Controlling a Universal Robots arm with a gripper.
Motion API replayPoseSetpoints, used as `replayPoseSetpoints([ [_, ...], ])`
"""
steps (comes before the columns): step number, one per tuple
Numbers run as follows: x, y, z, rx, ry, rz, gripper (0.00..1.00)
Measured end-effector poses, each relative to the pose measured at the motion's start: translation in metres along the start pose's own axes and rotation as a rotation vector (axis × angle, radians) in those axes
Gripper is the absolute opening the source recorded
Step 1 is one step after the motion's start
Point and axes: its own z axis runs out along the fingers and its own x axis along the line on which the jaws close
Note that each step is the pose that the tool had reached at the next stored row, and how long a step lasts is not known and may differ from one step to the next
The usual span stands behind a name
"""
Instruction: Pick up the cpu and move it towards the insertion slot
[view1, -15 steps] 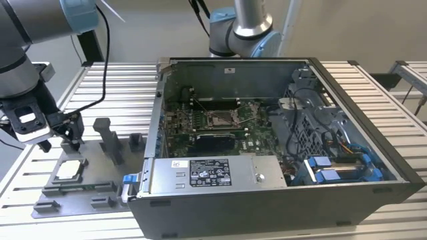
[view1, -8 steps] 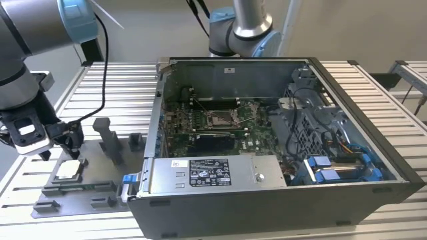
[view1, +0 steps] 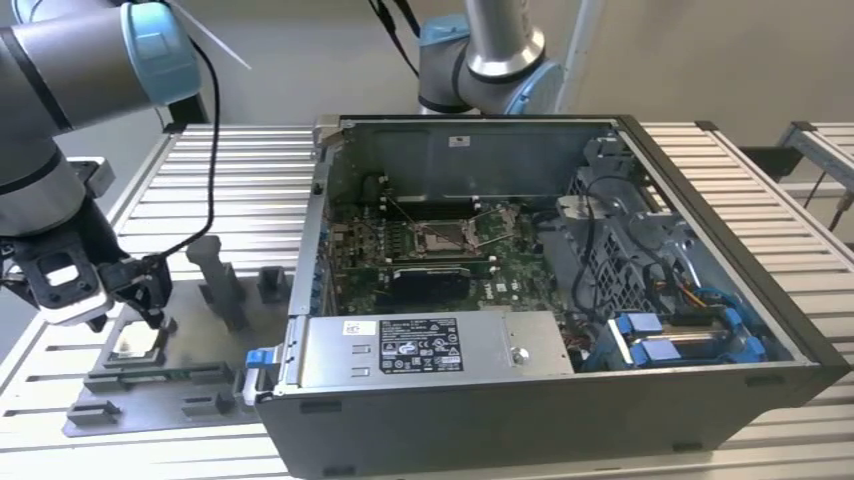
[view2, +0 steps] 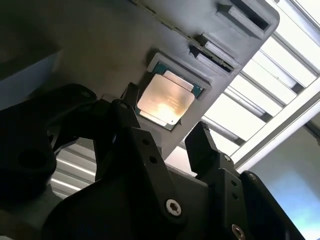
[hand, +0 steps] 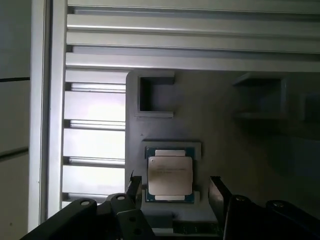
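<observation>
The cpu lies flat in a square pocket of the grey fixture plate at the exterior view's left, its silvery top up. My gripper hangs just above it, open. In both wrist views the two dark fingers stand on either side of the cpu with a gap to each edge, and the gripper holds nothing. The insertion slot, a silver-framed square socket, sits on the motherboard inside the open computer case, well off toward the exterior view's right.
The open computer case stands on the slatted aluminium table; its near wall rises between fixture and socket. Grey upright blocks stand on the fixture plate beside my gripper. A second robot arm rises behind the case.
</observation>
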Motion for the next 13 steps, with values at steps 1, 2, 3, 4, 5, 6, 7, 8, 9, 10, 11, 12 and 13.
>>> replayPoseSetpoints([
  [1,0.0,-0.0001,0.0015,0.0,-0.001,-0.001,1.0],
  [2,-0.0001,-0.0001,0.0031,0.0001,-0.0022,-0.002,1.0],
  [3,-0.0001,-0.0002,0.0045,0.0001,-0.0035,-0.003,1.0],
  [4,0.0001,-0.0002,0.0057,0.0001,-0.004,-0.004,1.0],
  [5,0.0003,-0.0002,0.007,0.0001,-0.0043,-0.005,1.0],
  [6,0.0006,-0.0003,0.0082,0.0002,-0.0045,-0.006,1.0],
  [7,0.0008,-0.0003,0.0096,0.0002,-0.0048,-0.007,1.0],
  [8,0.0011,-0.0004,0.011,0.0002,-0.0052,-0.009,1.0],
  [9,0.0013,-0.0004,0.0123,0.0002,-0.0056,-0.01,1.0],
  [10,0.0015,-0.0004,0.0136,0.0002,-0.0058,-0.011,1.0],
  [11,0.0018,-0.0005,0.0148,0.0002,-0.0062,-0.013,1.0],
  [12,0.0019,-0.0005,0.0161,0.0003,-0.0065,-0.014,1.0],
  [13,0.0022,-0.0006,0.0173,0.0003,-0.0068,-0.015,1.0],
])
